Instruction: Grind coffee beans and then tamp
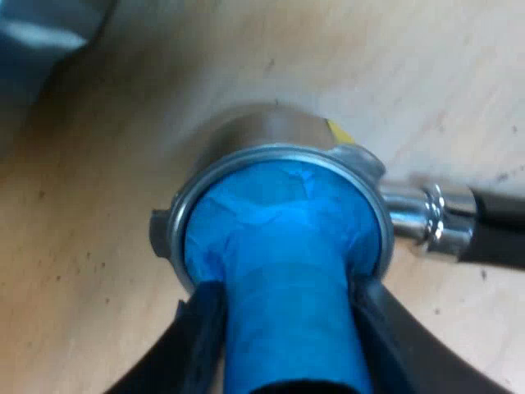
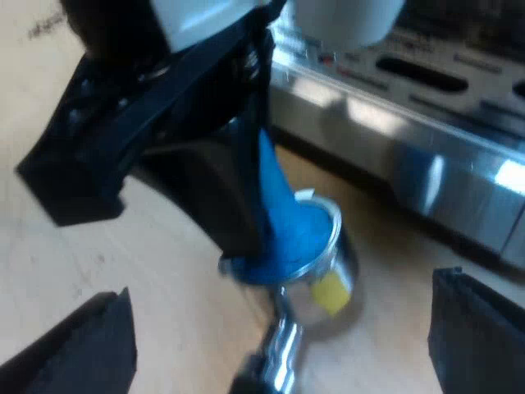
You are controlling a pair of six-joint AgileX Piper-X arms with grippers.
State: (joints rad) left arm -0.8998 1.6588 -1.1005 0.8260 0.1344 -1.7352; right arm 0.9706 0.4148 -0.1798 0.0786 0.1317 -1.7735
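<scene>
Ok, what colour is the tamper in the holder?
Blue. The left wrist view shows the tamper best, seated in the metal holder.

tamper (image 1: 287, 246): blue, matt, looks wrapped in tape or paper, creased and wrinkled at the wide end. holder (image 1: 271, 156): bare metal, rim dull and brushed, neck toward the handle (image 1: 500, 226) polished chrome with bright highlights. handle itself matt black, plastic or rubber, can't tell which. small yellow sticker (image 2: 330, 291) on the holder's side, flat finish. left gripper (image 1: 289, 328) fingers (image 1: 201, 345): matt black plastic. right gripper (image 2: 279, 341) fingers (image 2: 82, 349): same look. table (image 1: 98, 246): pale wood, visible grain, dark specks, low sheen. espresso machine (image 2: 426, 164): brushed stainless front, glossy reflections.
</scene>
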